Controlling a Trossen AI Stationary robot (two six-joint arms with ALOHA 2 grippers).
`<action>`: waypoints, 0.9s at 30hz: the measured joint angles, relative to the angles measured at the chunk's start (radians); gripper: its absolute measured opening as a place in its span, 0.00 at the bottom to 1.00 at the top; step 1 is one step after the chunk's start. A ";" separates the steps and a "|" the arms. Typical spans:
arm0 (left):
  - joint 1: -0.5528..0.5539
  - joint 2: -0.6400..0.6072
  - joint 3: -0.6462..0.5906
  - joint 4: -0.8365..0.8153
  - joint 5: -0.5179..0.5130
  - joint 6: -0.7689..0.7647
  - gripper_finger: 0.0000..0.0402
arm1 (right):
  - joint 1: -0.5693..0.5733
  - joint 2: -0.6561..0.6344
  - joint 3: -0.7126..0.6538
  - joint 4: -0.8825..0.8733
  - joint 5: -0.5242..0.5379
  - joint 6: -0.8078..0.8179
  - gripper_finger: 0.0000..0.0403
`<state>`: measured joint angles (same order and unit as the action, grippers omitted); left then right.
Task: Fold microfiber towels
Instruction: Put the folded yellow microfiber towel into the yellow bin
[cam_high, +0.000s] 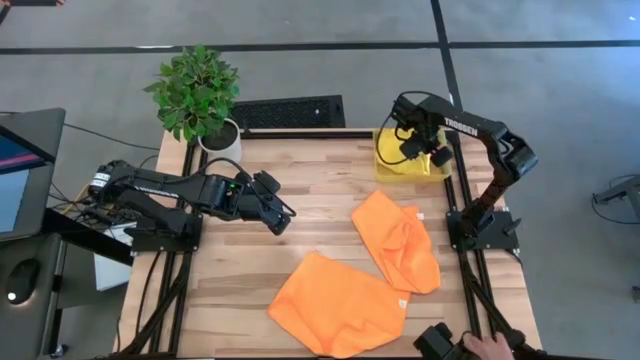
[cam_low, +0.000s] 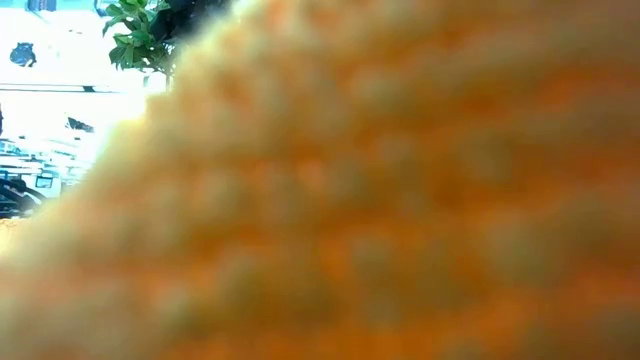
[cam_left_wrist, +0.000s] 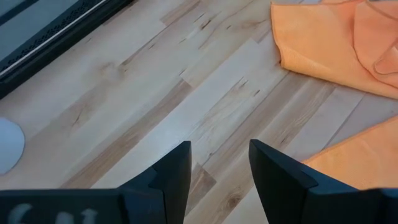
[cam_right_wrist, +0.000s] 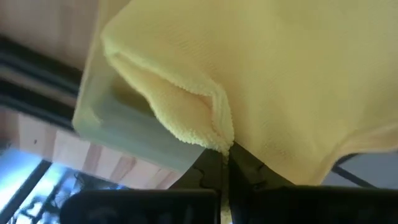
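Yellow towel (cam_right_wrist: 298, 81) sits at the far right corner of the bench, over the yellow bin (cam_high: 388, 168), pinched at one folded edge by the right gripper (cam_right_wrist: 225, 163), jaws closed tight on the cloth. In the high view the right gripper (cam_high: 425, 148) hangs right above the bin, so the towel is directly under and in front of it, no reach needed. Judging from this, the step in hand is lifting the yellow towel out toward the open wood.

Two orange towels lie loose on the bench: one crumpled orange towel (cam_high: 398, 240) right of centre, long axis running from centre toward the near right corner; one flatter orange towel (cam_high: 340, 305) at the near edge, close to it, possibly overlapping at a corner. The flat one blocks nearly all of the low view (cam_low: 380, 200). No pink towel seen.

Left gripper (cam_high: 278, 212) hovers over bare wood left of centre, jaws apart and empty; orange towels lie ahead of it toward the right, so left arm is nearer those
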<state>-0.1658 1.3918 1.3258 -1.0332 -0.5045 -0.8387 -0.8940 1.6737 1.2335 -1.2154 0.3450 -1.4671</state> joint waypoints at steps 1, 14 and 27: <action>0.000 0.000 0.000 0.000 0.000 0.000 0.38 | -0.002 0.000 0.000 0.006 -0.002 0.025 0.07; 0.000 0.000 0.000 0.000 0.000 0.049 0.38 | -0.005 0.000 0.000 0.020 -0.006 0.114 0.12; -0.031 0.000 0.000 0.000 -0.013 0.061 0.38 | 0.010 0.000 0.000 0.053 0.032 0.161 0.34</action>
<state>-0.1971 1.3918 1.3258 -1.0332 -0.5171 -0.7780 -0.8840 1.6733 1.2339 -1.1624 0.3772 -1.3059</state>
